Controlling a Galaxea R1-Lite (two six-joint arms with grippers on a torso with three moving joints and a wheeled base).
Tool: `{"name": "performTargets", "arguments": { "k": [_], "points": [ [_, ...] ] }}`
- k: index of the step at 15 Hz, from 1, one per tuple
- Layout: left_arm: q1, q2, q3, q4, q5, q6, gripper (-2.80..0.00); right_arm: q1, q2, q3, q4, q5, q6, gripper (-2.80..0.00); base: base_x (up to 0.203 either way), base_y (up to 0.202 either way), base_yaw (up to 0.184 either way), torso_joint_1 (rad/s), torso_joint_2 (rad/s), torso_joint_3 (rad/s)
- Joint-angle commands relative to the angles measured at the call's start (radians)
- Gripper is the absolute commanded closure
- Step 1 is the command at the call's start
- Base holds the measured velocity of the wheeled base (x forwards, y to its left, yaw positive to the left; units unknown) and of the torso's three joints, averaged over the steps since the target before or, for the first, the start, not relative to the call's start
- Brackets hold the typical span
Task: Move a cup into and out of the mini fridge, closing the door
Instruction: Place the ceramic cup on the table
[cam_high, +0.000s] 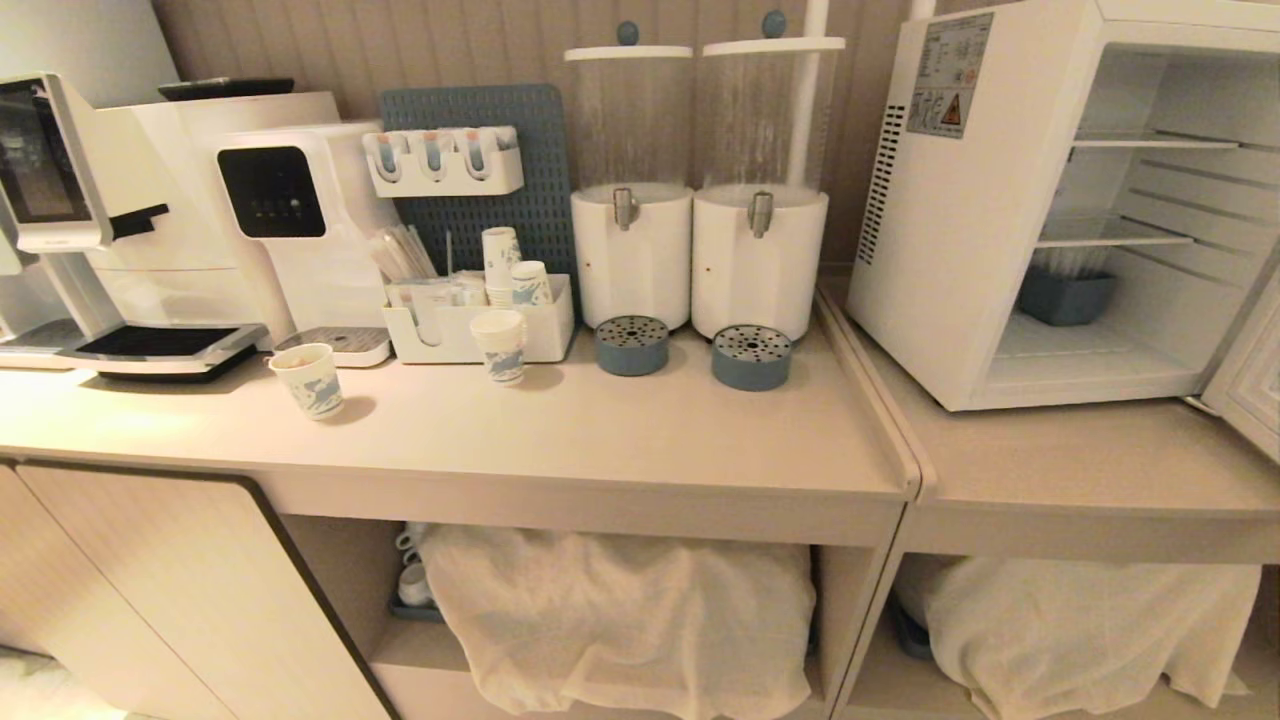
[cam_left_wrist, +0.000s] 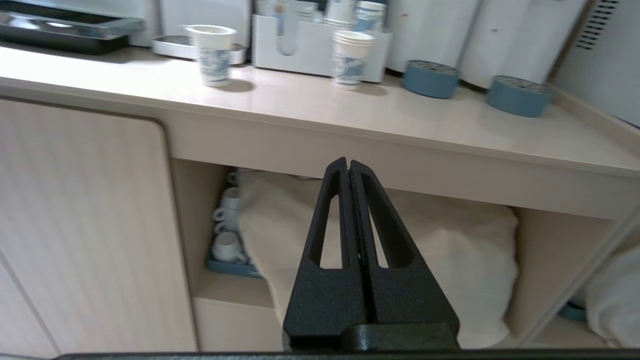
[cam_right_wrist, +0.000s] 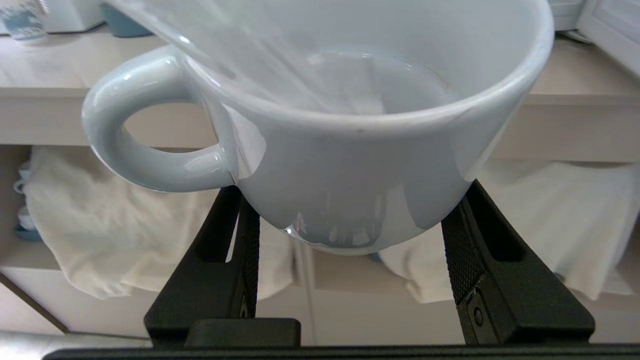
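The cup (cam_right_wrist: 325, 150), a white ceramic mug with a loop handle, fills the right wrist view. My right gripper (cam_right_wrist: 350, 200) is shut on its rounded body, one finger on each side, in front of the counter's lower shelf. The mini fridge (cam_high: 930, 250) stands on the right counter with its inside showing wire shelves. Its door (cam_high: 1250, 390) is swung open at the far right edge. My left gripper (cam_left_wrist: 348, 165) is shut and empty, held before the counter front. Neither arm shows in the head view.
Two patterned paper cups (cam_high: 308, 380) (cam_high: 499, 345) stand on the left counter, near two drink dispensers (cam_high: 632, 255) and coffee machines (cam_high: 290, 230). A cloth (cam_high: 620, 610) covers the lower shelf, beside white mugs on a blue tray (cam_left_wrist: 227, 245). A dark bin (cam_high: 1065, 295) sits inside the fridge.
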Motion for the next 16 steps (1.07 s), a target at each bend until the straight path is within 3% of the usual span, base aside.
{"name": "performTargets", "arguments": {
  "k": [1,16],
  "points": [
    [0.0,-0.005,0.04,-0.001,0.0,-0.002,0.0,0.0,0.002,0.0,0.0,0.0,0.0,0.0,0.0,0.191,-0.001,-0.002,0.0,-0.001],
    [0.0,-0.005,0.04,-0.001,0.0,-0.003,0.0,0.0,0.002,0.0,-0.002,0.002,0.0,0.0,0.0,0.193,0.0,0.002,0.0,0.003]
  ]
}}
